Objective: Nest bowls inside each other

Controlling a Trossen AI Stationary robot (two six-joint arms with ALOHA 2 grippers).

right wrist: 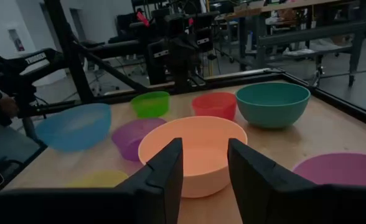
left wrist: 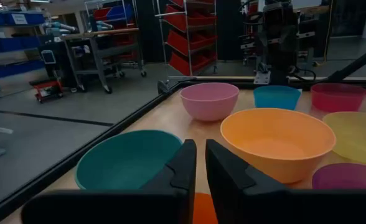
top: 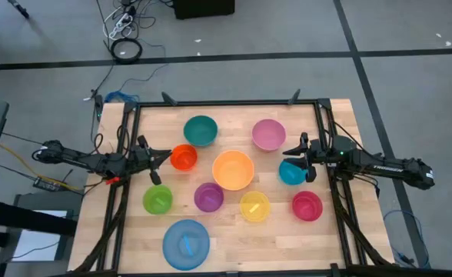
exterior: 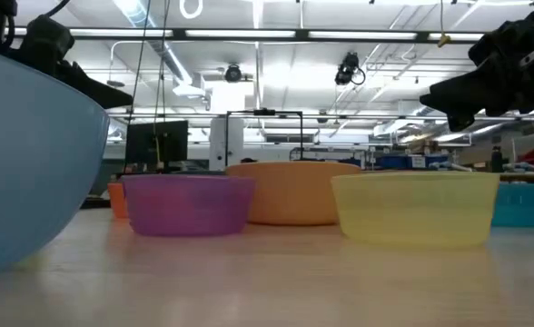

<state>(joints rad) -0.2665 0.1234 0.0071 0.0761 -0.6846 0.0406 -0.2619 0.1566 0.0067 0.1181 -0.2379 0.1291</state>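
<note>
1. High view: the left gripper point(top: 167, 157) hovers near the left side of the small round red-orange plastic bowl point(top: 184, 157), fingers only a narrow slit apart; it does not grip the rim
2. Beyond that gripper lie the teal round plastic bowl point(top: 201, 131) and the large orange round plastic bowl point(top: 233, 170)
3. Right gripper point(top: 289, 157) hovers at the cyan round plastic bowl point(top: 291, 172), fingers parted with nothing between them
4. Just beside it are the pink round plastic bowl point(top: 268, 135) and the magenta-red round plastic bowl point(top: 307, 205)
5. Green point(top: 157, 199), purple point(top: 208, 197), yellow point(top: 254, 206) and large light blue point(top: 186, 244) round plastic bowls sit separately on the wooden table point(top: 334, 238), none nested
</note>
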